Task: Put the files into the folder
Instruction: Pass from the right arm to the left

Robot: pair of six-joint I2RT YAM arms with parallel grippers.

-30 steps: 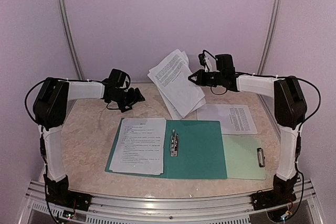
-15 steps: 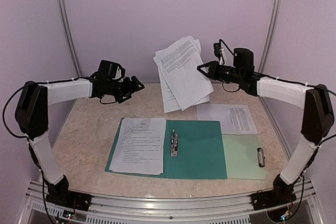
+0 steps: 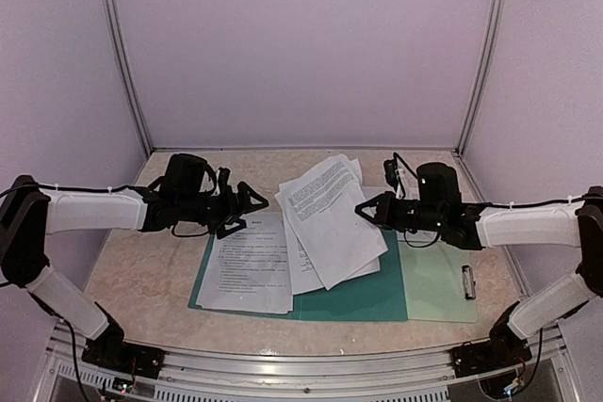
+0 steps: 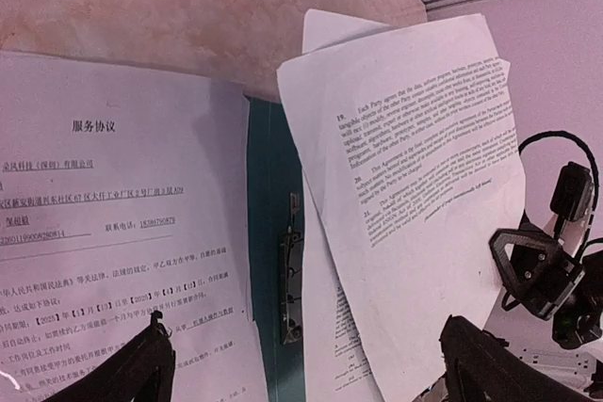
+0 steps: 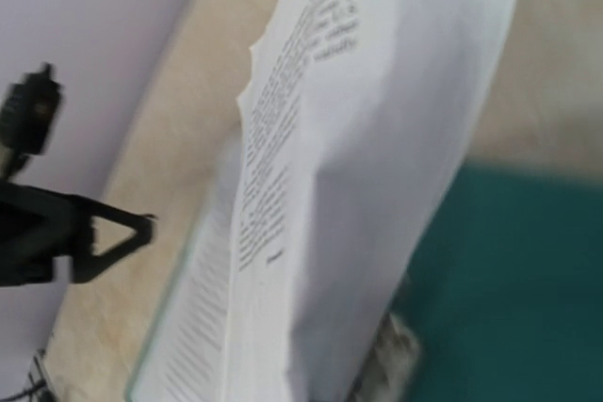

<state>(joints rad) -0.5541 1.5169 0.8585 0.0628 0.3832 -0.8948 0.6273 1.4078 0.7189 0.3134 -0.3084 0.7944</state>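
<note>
At the centre of the top view, a fanned stack of files (image 3: 325, 223) is pinched at its right edge by the right gripper (image 3: 362, 212), whose jaws are pressed together. The stack is held over the middle of the open folder (image 3: 367, 294) and overlaps a sheet (image 3: 247, 265) laid on the left flap. The left gripper (image 3: 252, 212) is spread wide just left of the stack. A clipboard (image 3: 435, 281) is seen at the folder's right edge.
</note>
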